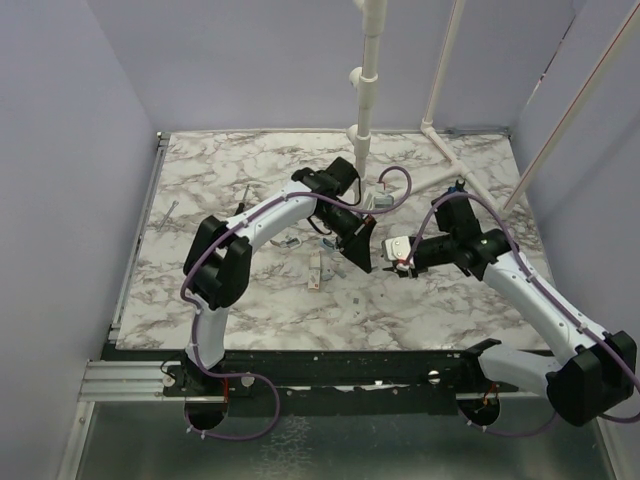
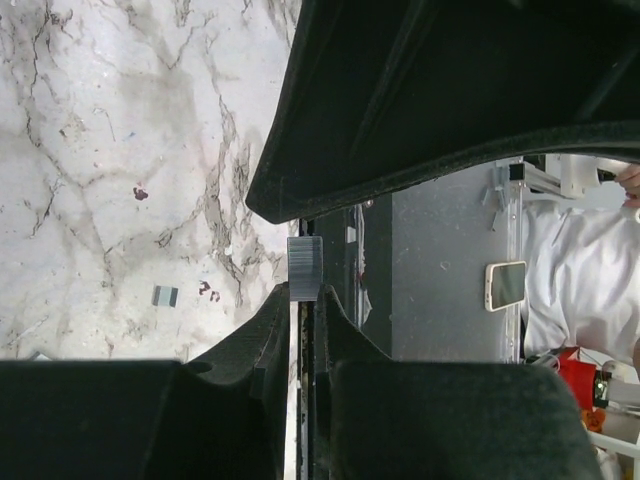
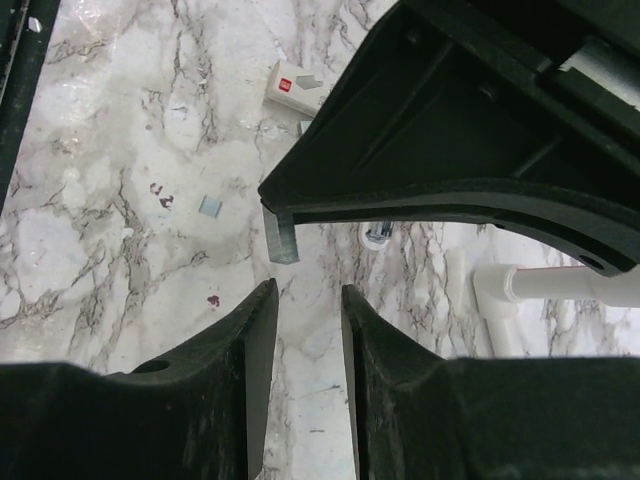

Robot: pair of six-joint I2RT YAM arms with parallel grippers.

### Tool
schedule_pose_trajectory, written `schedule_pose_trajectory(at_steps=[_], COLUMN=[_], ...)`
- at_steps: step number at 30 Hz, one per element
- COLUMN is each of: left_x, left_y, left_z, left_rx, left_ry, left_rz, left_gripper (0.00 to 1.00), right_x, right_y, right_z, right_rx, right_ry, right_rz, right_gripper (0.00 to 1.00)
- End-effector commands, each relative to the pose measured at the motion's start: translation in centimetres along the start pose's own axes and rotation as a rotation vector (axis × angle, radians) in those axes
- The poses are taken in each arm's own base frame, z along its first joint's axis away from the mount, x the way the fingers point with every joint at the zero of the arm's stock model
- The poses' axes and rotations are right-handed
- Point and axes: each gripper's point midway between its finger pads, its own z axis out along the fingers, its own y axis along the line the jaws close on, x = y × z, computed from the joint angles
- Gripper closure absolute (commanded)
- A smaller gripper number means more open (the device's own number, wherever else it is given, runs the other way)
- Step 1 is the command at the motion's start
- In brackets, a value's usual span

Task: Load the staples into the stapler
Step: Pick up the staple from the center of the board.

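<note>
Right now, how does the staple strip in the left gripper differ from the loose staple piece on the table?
The staple strip is pinched between the left gripper's fingertips; the loose staple piece lies untouched on the marble table. The staple strip shows oblong, the loose staple piece nearly square. Both are silvery grey.

High rear overview; wrist cameras near tabletop (image 2: 100, 150).
</note>
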Motion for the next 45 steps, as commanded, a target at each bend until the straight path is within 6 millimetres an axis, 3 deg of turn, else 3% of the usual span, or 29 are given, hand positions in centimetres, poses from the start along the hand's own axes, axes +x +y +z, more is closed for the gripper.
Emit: schedule_pose_trajectory(at_steps=[1, 14, 24, 45], left_x=[-0.6, -0.6, -0.6, -0.4], left_y=[-0.7, -0.4, -0.4, 0.1], left_z=[0.1, 0.3, 0.5, 0.8], left_rx=[0.057, 0.061, 0.078, 0.081], left_ry=[-0.011, -0.007, -0.010, -0.003], left_rz=[0.012, -0.006, -0.019, -0.044], left_gripper=[1.00, 1.00, 1.00, 1.00], right_x=[0.2, -0.2, 0.1, 0.7], right_y=[1.0, 1.4, 1.7, 2.1], right_z=[0.4, 1.1, 1.6, 2.0], right_rx=[-0.016, -0.011, -0.022, -0.036], right_ry=[0.008, 0.005, 0.019, 0.055], right_rz=[-0.017, -0.029, -0.044, -0.079], right_gripper=[0.64, 0.65, 0.77, 0.81])
